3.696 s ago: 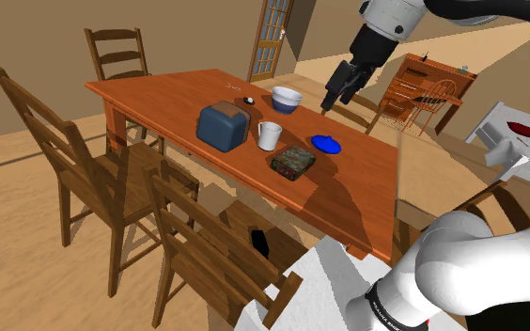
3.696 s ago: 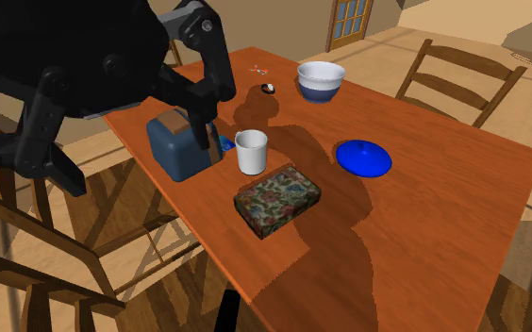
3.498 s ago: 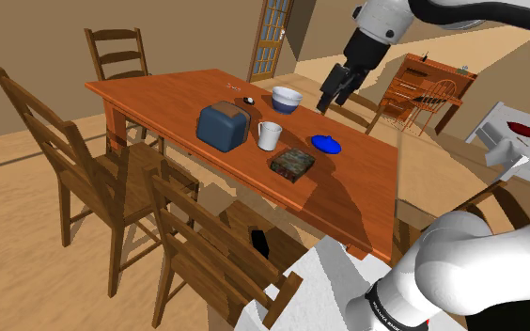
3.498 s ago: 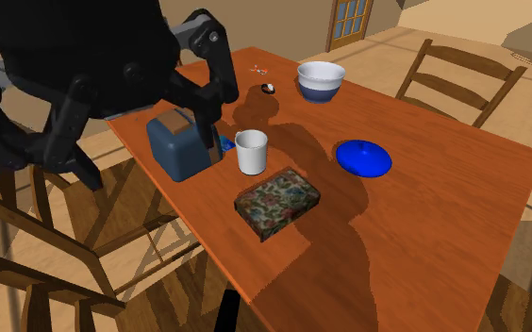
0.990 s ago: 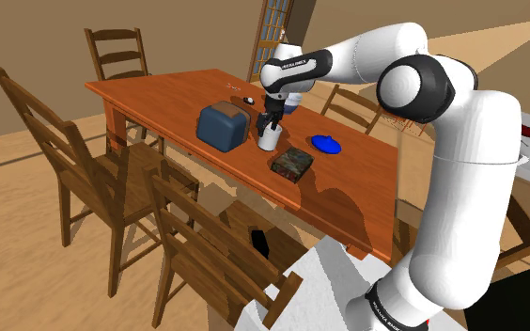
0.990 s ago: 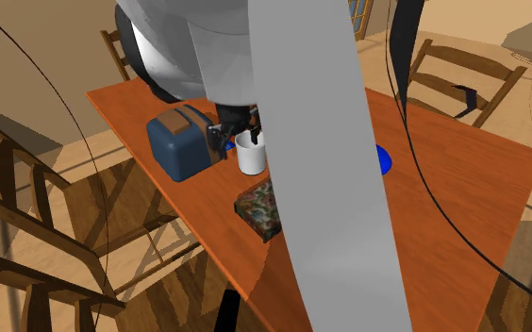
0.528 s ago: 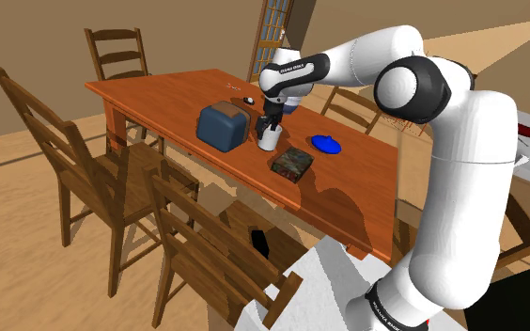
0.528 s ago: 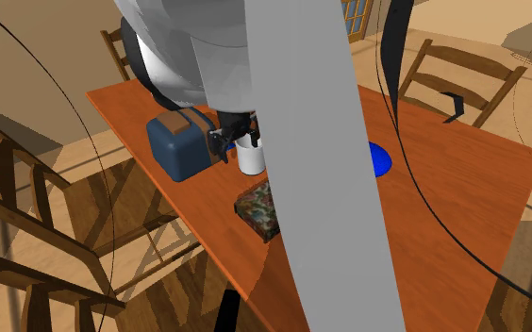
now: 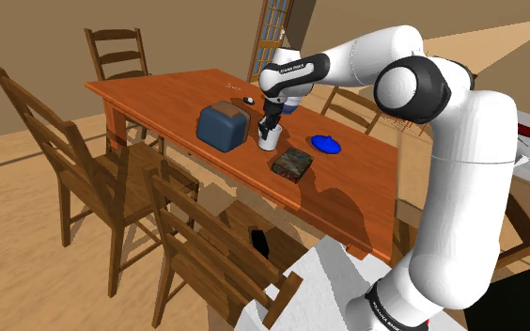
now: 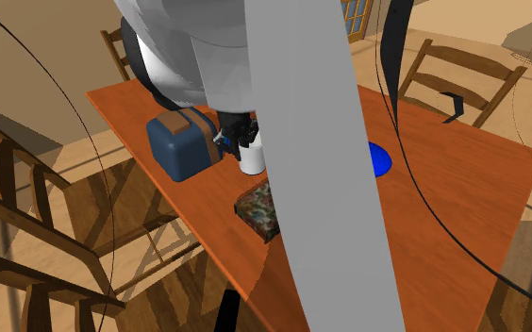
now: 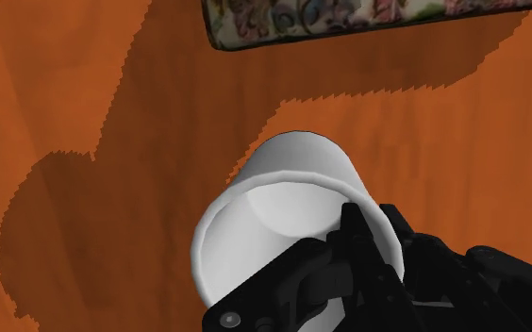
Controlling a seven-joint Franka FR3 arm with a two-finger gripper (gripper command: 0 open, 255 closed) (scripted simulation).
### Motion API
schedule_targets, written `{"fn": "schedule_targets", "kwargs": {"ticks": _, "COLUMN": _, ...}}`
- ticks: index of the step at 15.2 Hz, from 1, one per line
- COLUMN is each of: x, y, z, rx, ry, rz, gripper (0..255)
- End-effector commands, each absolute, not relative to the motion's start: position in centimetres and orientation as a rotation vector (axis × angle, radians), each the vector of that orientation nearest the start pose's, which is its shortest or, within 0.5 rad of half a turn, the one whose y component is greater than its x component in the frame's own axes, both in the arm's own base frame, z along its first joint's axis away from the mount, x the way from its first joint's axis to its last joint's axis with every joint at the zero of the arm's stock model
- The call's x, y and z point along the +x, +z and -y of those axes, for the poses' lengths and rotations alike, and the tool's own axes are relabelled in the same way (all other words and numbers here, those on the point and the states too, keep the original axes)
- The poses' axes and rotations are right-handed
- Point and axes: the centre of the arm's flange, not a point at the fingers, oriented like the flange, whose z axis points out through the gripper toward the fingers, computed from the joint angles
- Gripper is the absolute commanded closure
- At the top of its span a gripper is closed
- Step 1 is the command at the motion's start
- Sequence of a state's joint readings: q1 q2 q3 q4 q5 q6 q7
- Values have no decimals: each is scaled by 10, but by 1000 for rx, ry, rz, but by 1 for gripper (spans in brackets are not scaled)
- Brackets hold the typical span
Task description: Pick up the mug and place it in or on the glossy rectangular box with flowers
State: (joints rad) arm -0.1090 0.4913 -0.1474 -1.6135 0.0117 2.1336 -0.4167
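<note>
- The all-black two-finger gripper (image 11: 344,240) is down on the plain white mug (image 11: 297,174). In the wrist view its jaws look nearly closed, pinching the mug's rim wall with one finger inside the cup and the other outside. I'd call that a grip, not a hover.
- The white mug is upright on the reddish-brown wooden table (image 9: 160,94), roughly mid-table. It doesn't look lifted yet, as far as I can tell.
- The target, the glossy rectangular box with a flower print (image 9: 291,163), lies flat just beside the mug, nearer the camera and toward the shoulder view's right. It looks closed, so I'm guessing the mug goes on top.
- A boxy dark blue toaster (image 9: 220,126) sits close on the mug's other side, toward the shoulder view's left. A domed blue lid (image 9: 326,144) lies further off to the right.
- What could go wrong:
  - A rim pinch only grabs one thin wall. The mug could swing or slip out once the weight comes off the table.
  - If the lift is too low, the mug's base clips the box edge and shoves the box along.
  - The box top is small and shiny. An off-centre release could leave the mug overhanging, and it could slide or tip.
  - Any sideways drift going up could knock the toaster.
</note>
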Motion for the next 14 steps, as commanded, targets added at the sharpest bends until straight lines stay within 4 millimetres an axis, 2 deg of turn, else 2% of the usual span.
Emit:
{"fn": "schedule_targets", "kwargs": {"ticks": 1, "x": 666, "y": 347, "z": 161, "rx": -3197, "ry": -20, "rz": 277, "gripper": 255}}
{"fn": "schedule_targets", "kwargs": {"ticks": 4, "x": 666, "y": 347, "z": 161, "rx": -3197, "ry": -20, "rz": 277, "gripper": 255}}
{"fn": "schedule_targets", "kwargs": {"ticks": 14, "x": 666, "y": 400, "z": 161, "rx": -3197, "ry": -20, "rz": 277, "gripper": 255}}
